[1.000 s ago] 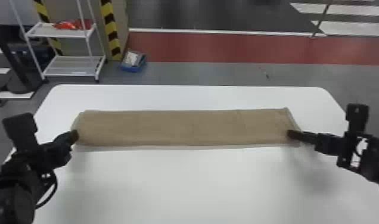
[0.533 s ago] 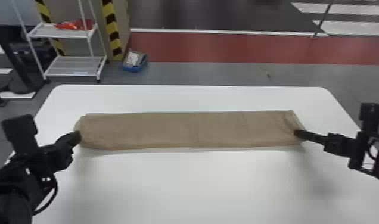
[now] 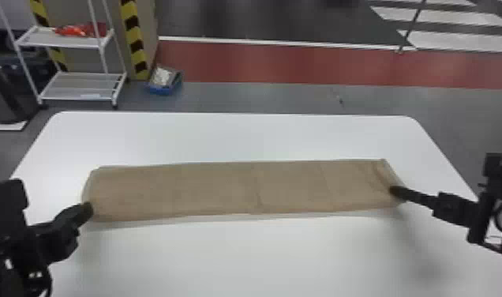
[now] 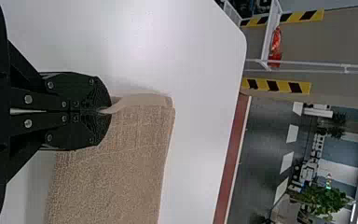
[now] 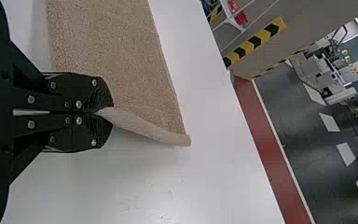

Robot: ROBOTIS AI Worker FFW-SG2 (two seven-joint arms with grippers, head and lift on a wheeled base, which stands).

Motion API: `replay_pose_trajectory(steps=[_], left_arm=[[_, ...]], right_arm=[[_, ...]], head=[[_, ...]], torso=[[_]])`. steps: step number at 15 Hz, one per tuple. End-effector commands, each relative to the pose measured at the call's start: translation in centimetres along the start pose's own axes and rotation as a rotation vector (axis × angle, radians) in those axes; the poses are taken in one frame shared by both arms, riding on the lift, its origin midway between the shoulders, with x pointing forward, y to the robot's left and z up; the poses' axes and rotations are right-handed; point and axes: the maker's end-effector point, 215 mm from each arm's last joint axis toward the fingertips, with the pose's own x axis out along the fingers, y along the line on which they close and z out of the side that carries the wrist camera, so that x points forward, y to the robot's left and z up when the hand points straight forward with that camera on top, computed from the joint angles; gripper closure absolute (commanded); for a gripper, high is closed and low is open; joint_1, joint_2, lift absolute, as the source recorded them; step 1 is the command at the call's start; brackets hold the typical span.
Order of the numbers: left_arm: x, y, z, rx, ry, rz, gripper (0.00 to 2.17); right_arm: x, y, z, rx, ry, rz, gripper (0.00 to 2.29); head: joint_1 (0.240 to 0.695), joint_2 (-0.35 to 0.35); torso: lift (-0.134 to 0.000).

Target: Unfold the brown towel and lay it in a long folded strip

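We hold one short end of the brown woven-cloth towel (image 3: 222, 189) in our black, flat-fingered left gripper (image 3: 87, 209), its jaws closed on the edge; our matching black right gripper (image 3: 396, 191) has its jaws pinched on the opposite short end. Between the two pairs of jaws, the towel stretches as a long folded strip over the smooth, white, round-cornered table (image 3: 262, 256) — with slanting creases just beside the right jaws. In the wrist views, we see a raised lip of cloth running from each pair of jaws towards the strip's far corner. Well beyond the left jaws, past the table's far edge, stand a white metal two-shelf rack (image 3: 64, 41) and a low blue tray (image 3: 161, 90) on the floor.
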Motion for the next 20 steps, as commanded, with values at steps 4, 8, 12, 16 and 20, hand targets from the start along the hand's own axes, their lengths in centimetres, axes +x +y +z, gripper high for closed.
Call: replay_pose_trajectory(steps=[4, 8, 12, 16, 20], left_arm=[[-0.6, -0.4, 0.7, 0.008, -0.045, -0.012, 0.07], [-2.3, 2.6, 5.6, 0.025, -0.226, 0.061, 0.03], [-4.6, 4.2, 8.8, 0.043, -0.321, 0.100, 0.03], [-7.7, -0.6, 11.4, 0.063, -0.445, 0.049, 0.03], [-10.8, -8.0, 12.9, 0.123, -0.563, -0.002, 0.03]], right_arm=[[-0.4, -0.2, -1.8, 0.010, 0.040, -0.010, 1.05], [0.6, -0.3, 0.3, -0.109, 0.000, -0.060, 0.02], [0.6, 1.1, 5.1, -0.247, -0.094, -0.074, 0.05], [-1.3, 5.5, 7.8, -0.327, -0.193, -0.053, 0.05], [-2.1, 12.0, 6.7, -0.384, -0.293, 0.026, 0.05]], head=[[0.695, -0.126], [0.695, -0.107], [0.695, -0.073], [0.695, -0.060], [0.695, -0.077]], torso=[[-0.119], [-0.119], [-0.119], [-0.119], [-0.119]])
